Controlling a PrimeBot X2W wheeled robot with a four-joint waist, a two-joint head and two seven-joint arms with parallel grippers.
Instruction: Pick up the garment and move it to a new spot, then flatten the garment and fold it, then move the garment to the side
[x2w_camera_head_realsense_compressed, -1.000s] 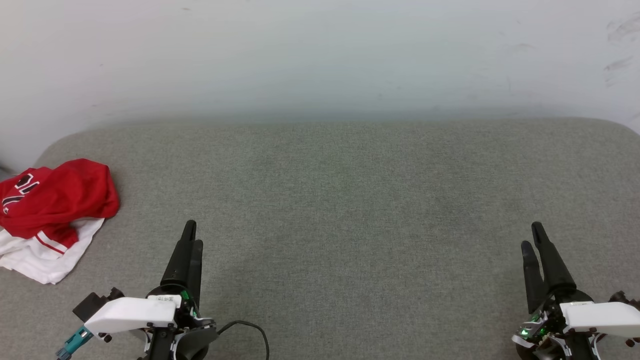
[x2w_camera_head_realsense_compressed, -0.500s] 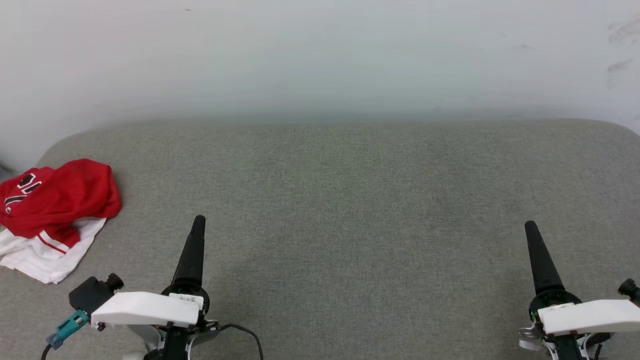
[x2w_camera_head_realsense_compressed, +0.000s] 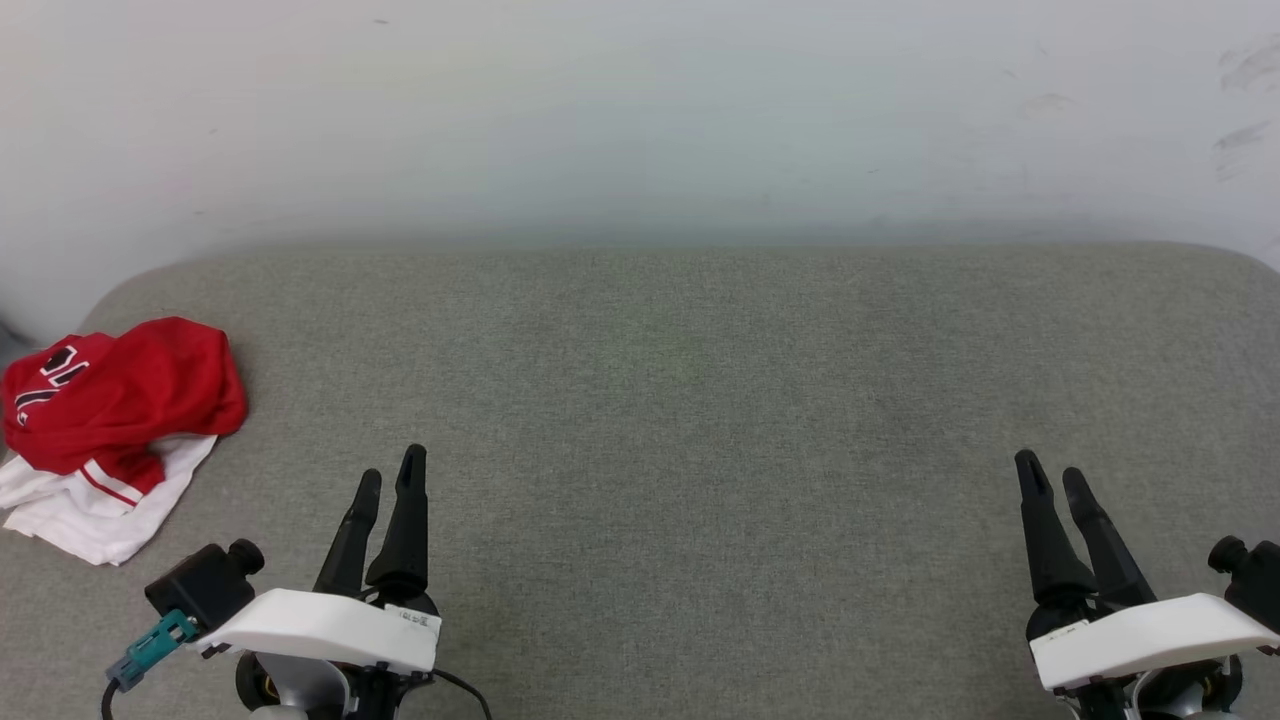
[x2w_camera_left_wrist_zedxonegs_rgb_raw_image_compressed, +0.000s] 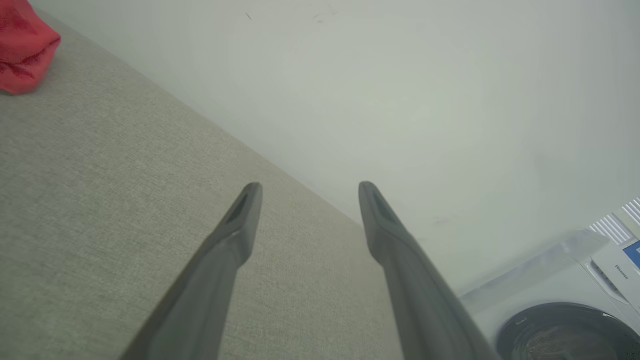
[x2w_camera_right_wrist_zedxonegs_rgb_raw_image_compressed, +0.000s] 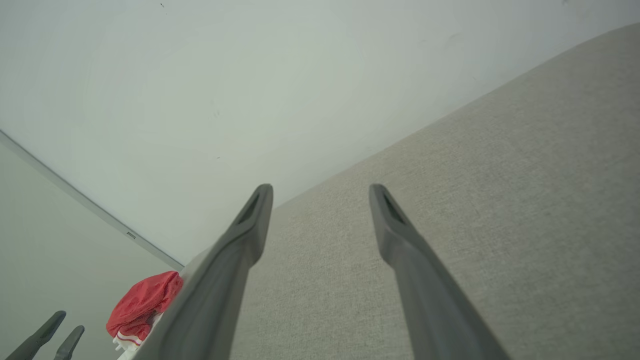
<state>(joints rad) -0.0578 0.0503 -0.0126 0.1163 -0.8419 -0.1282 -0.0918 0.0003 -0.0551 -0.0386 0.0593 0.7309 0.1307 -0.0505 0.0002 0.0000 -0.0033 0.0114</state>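
- The left gripper (x2w_camera_head_realsense_compressed: 392, 466) hangs low at the near edge of the grey cushion (x2w_camera_head_realsense_compressed: 700, 400). Its fingers are spread and hold nothing. The left wrist view shows the gap plainly.
- The right gripper (x2w_camera_head_realsense_compressed: 1048, 467) sits at the near right, likewise spread and empty.
- Both wrists have rolled over the last second. Half a second ago each gripper showed the head camera a single edge-on finger, and now both fingers of each stand side by side. Neither arm has travelled toward the shirt, so I judge this as squaring up before the reach. The pick-up has not begun.
- The shirt (x2w_camera_head_realsense_compressed: 120, 400) lies crumpled at the cushion's far left end, red bunched over white, with a bit of black lettering showing. It is well apart from both grippers and has not moved.
- The head view gives the lettering and the white sleeve, while the left wrist view catches just a red corner (x2w_camera_left_wrist_zedxonegs_rgb_raw_image_compressed: 22, 45).
- The right wrist view looks across at the shirt (x2w_camera_right_wrist_zedxonegs_rgb_raw_image_compressed: 145, 302) and the left gripper's fingertips (x2w_camera_right_wrist_zedxonegs_rgb_raw_image_compressed: 59, 315).
- The pale wall (x2w_camera_head_realsense_compressed: 640, 120) backs the cushion.
- The left wrist view adds a washing machine (x2w_camera_left_wrist_zedxonegs_rgb_raw_image_compressed: 565, 320) beyond the cushion's end.
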